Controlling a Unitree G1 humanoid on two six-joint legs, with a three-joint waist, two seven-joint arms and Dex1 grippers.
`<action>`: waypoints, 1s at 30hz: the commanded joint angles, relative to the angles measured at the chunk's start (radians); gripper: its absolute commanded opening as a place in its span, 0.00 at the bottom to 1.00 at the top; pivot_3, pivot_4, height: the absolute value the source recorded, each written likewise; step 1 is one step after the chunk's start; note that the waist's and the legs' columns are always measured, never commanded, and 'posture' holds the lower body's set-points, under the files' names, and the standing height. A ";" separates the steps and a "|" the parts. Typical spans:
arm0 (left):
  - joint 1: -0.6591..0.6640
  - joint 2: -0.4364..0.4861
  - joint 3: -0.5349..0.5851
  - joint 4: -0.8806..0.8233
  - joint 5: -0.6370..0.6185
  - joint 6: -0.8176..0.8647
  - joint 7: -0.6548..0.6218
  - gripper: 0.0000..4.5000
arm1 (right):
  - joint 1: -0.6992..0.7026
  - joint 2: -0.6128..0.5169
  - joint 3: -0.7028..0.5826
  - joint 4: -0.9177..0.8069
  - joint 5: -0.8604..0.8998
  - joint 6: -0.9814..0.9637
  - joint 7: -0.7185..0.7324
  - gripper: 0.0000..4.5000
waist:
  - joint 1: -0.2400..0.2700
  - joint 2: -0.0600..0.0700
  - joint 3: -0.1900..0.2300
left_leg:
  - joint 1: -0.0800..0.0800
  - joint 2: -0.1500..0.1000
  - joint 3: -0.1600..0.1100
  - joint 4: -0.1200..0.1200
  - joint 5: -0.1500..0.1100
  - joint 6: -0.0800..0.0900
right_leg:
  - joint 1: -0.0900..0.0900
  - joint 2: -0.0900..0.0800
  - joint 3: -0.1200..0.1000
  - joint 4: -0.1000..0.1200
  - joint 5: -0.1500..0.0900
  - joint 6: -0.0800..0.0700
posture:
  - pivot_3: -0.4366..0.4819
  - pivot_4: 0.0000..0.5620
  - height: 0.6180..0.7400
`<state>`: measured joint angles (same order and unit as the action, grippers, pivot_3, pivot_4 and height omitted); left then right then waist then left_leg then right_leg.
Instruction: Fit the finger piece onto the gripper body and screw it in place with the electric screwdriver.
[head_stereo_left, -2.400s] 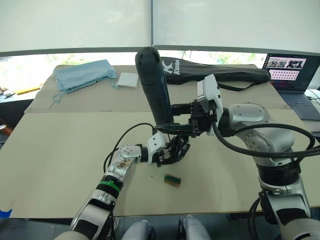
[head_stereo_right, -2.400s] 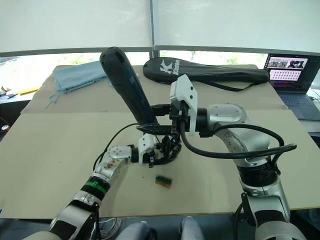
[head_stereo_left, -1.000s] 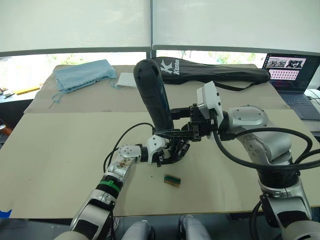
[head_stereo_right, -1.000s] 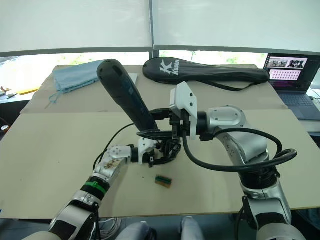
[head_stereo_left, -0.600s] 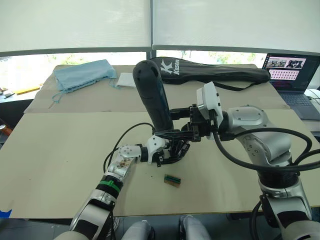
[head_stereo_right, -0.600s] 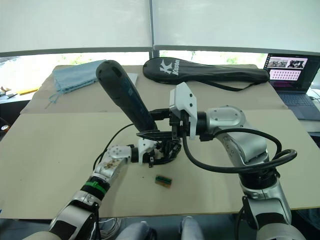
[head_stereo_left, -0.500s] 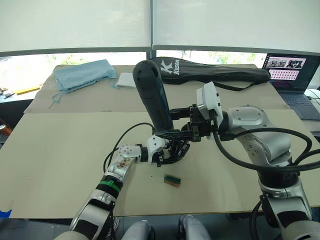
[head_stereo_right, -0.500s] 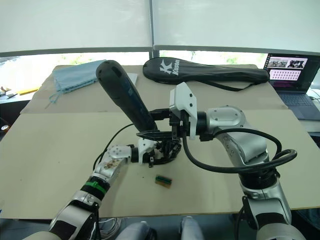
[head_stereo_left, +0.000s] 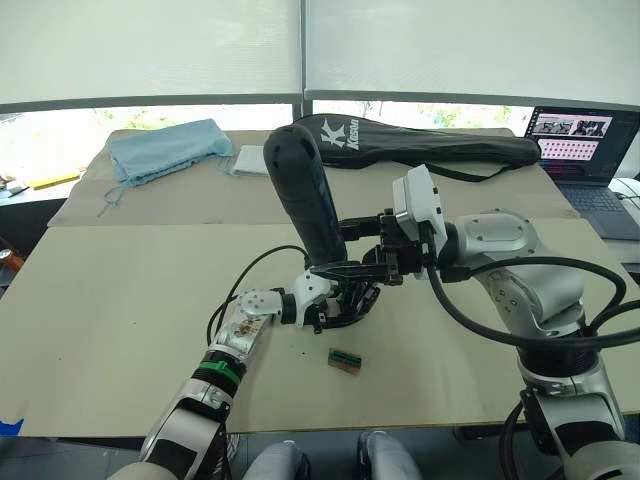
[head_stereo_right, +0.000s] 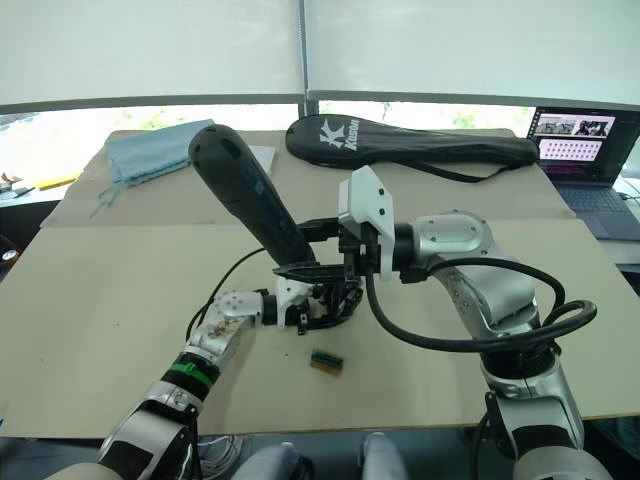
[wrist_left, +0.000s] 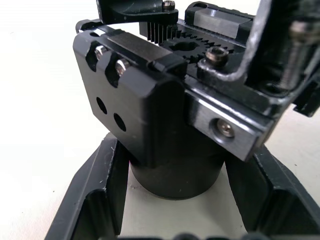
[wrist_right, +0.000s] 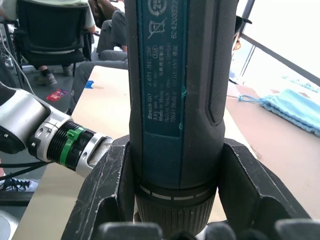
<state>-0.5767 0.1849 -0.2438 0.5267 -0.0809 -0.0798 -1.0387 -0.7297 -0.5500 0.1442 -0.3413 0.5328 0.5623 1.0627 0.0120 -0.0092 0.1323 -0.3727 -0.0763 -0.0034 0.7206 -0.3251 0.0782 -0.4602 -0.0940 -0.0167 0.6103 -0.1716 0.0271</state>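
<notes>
A: Where's the gripper body (wrist_left: 165, 115)?

B: Centre of the surface (head_stereo_left: 120, 290), pinched at its round end by the left claw (head_stereo_left: 325, 308).

A: And the electric screwdriver (head_stereo_left: 305, 200)?

B: Right claw (wrist_right: 175, 200) clamps its lower barrel; its top leans toward 11 o'clock, directly above the body.

1. The electric screwdriver (head_stereo_left: 305, 200) stands centre frame, directly above the gripper body (head_stereo_left: 348, 305).
2. A small block (head_stereo_left: 345, 360) lies just below them.
3. A cloth (head_stereo_left: 165, 147) lies upper left, a laptop (head_stereo_left: 580, 150) upper right.
</notes>
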 joint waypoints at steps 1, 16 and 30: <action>-0.023 -0.009 0.019 -0.055 -0.033 -0.007 0.000 0.51 | -0.001 0.002 -0.019 -0.029 0.002 -0.052 0.003 0.42 | 0.000 0.000 0.000 | 0.000 0.000 0.000 0.000 0.000 0.000 | 0.000 0.000 0.000 0.000 0.000 0.000 | 0.48 0.27 0.97; -0.021 -0.006 0.021 -0.060 -0.035 -0.003 0.001 0.51 | 0.000 0.011 -0.021 -0.039 0.031 -0.016 -0.014 0.42 | 0.000 0.000 0.000 | 0.000 0.000 0.000 0.000 0.000 0.000 | 0.000 0.000 0.000 0.000 0.000 0.000 | 0.48 0.27 0.97; -0.025 -0.007 0.021 -0.059 -0.036 -0.001 0.000 0.51 | 0.008 0.005 -0.017 -0.027 0.005 -0.041 -0.003 0.42 | 0.000 0.000 0.000 | 0.000 0.000 0.000 0.000 0.000 0.000 | 0.000 0.000 0.000 0.000 0.000 0.000 | 0.48 0.27 0.97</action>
<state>-0.5767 0.1859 -0.2438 0.5266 -0.0810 -0.0787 -1.0388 -0.7185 -0.5419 0.1474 -0.3450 0.5316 0.5522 1.0601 0.0119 -0.0092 0.1323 -0.3727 -0.0763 -0.0034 0.7207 -0.3251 0.0782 -0.4602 -0.0939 -0.0169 0.6103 -0.1716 0.0271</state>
